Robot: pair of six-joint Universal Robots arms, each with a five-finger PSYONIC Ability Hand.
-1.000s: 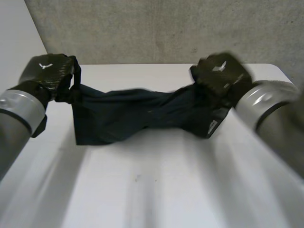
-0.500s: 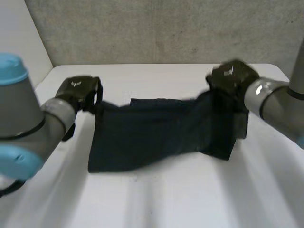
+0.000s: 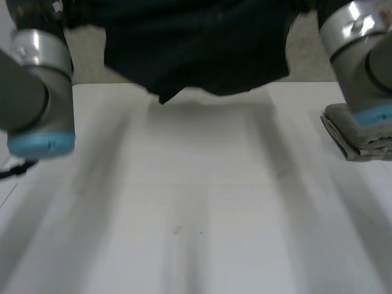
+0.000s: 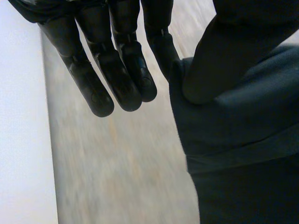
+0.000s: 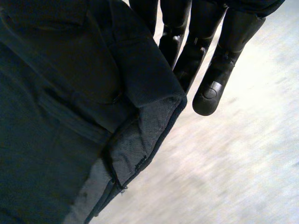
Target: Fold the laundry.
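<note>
— Grey concrete wall at the back, white counter in front. Where's the laundry?

— In the air. The dark cloth hangs above the counter's far edge, between the left arm and the right arm. Its lower hem sags in a loose curve, clear of the surface.

— And the grip?

— On the left hand, the fingers are straight and close together. The one nearest the cloth lies against its edge, and the thumb presses the fabric from the other side: a pinch. On the right hand, the fingers are straight too, with cloth caught against them. The thumb is over the fabric.

— What's the fabric like?

— It's soft, matte and dark, with a stitched hem. A turned-back corner by the right fingers shows a greyer weave.

— Anything else?

— A folded grey cloth, thick and fuzzy, lies at the counter's right edge.
</note>
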